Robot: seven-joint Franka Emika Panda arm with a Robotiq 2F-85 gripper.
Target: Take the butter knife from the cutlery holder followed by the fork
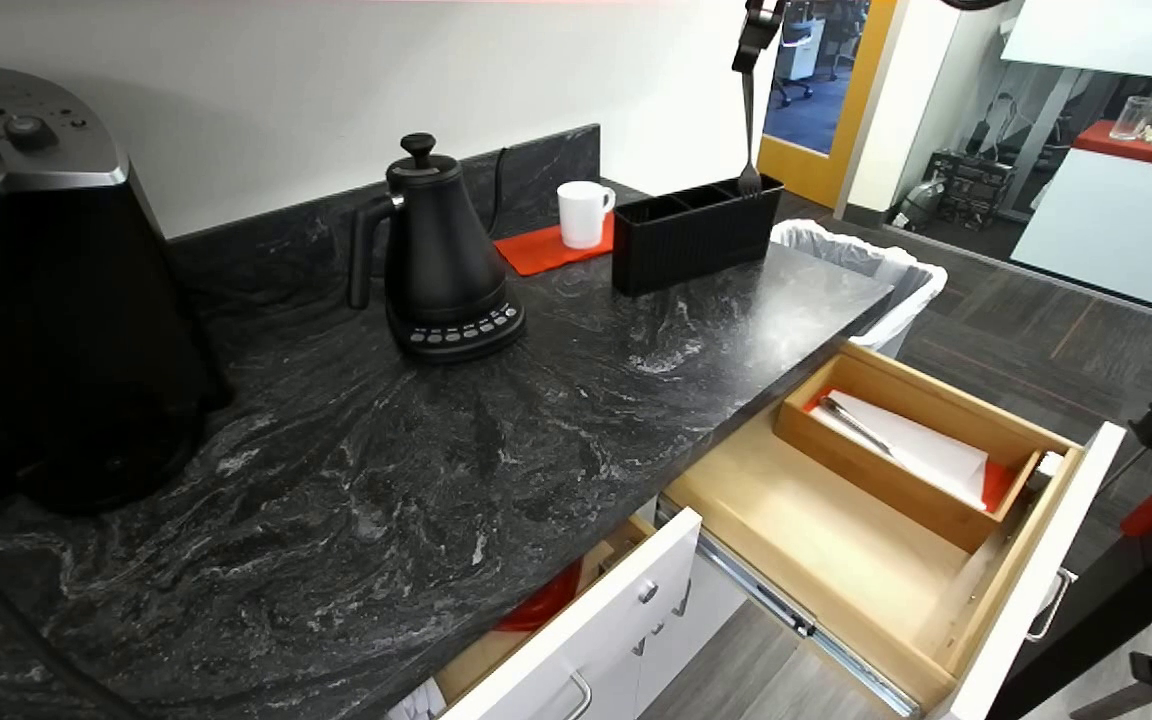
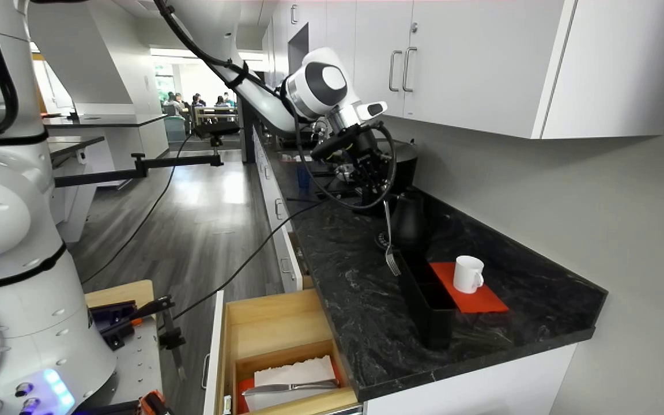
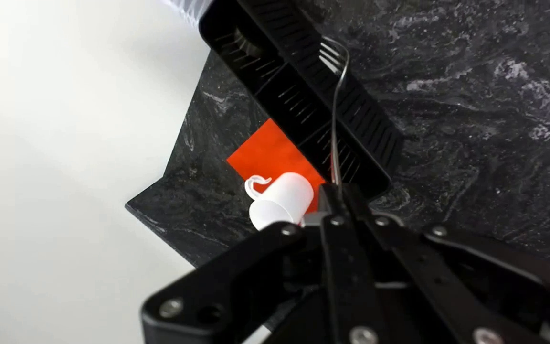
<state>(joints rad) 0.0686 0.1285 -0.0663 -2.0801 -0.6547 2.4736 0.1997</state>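
My gripper (image 1: pixel 744 62) is shut on the handle end of a silver fork (image 1: pixel 748 110), whose tines point down. The fork also shows in the wrist view (image 3: pixel 335 119), running out from the fingertips (image 3: pixel 338 188). The cutlery holder (image 1: pixel 696 240), a long black box with dividers, stands on the dark counter below. In an exterior view the fork (image 2: pixel 389 230) has its tines beside the holder's (image 2: pixel 433 323) far end; their exact height above it I cannot tell. The butter knife (image 2: pixel 290 387) lies on white paper in a wooden box inside the open drawer; it also shows there (image 1: pixel 856 424).
A white mug (image 1: pixel 581 215) stands on a red napkin (image 1: pixel 531 255) beside the holder. A black kettle (image 1: pixel 448 250) and a coffee machine (image 1: pixel 66 300) stand along the wall. The pale wooden drawer (image 1: pixel 836 520) is pulled out. Cabinets (image 2: pixel 476 63) hang above the counter.
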